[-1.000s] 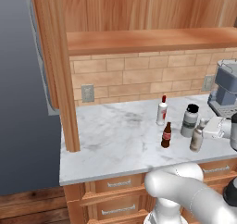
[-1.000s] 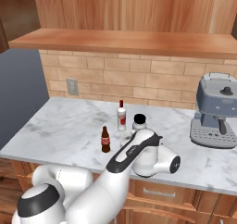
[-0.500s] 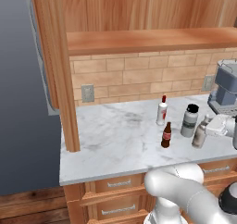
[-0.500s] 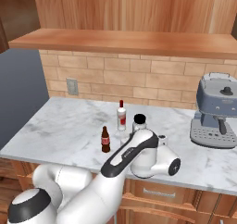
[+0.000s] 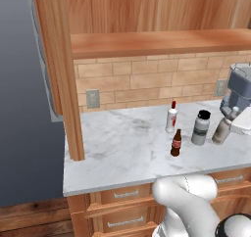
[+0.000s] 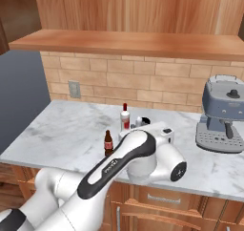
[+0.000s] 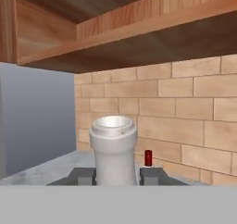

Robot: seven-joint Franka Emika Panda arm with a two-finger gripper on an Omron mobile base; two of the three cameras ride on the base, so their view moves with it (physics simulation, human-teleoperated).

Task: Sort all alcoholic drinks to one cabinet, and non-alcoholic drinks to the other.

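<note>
Now the claw (image 7: 117, 176) pinches the grey bottle (image 7: 114, 149).
Its neck stands between both fingers (image 7: 150, 174), tilted beside the coffee machine (image 5: 238, 89) on the bench (image 5: 122, 148).

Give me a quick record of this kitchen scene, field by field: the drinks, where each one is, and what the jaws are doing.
held item: plain silver-grey wine-shaped bottle, tilted
gripper: jaws shut on the silver-grey bottle's neck
on counter: tall white bottle with red cap; small dark brown cola bottle with red label; short grey black-capped bottle
surface: white marble counter
nearby: blue-grey coffee machine
cabinet: reddish-brown wooden wall cabinet, door open
</note>
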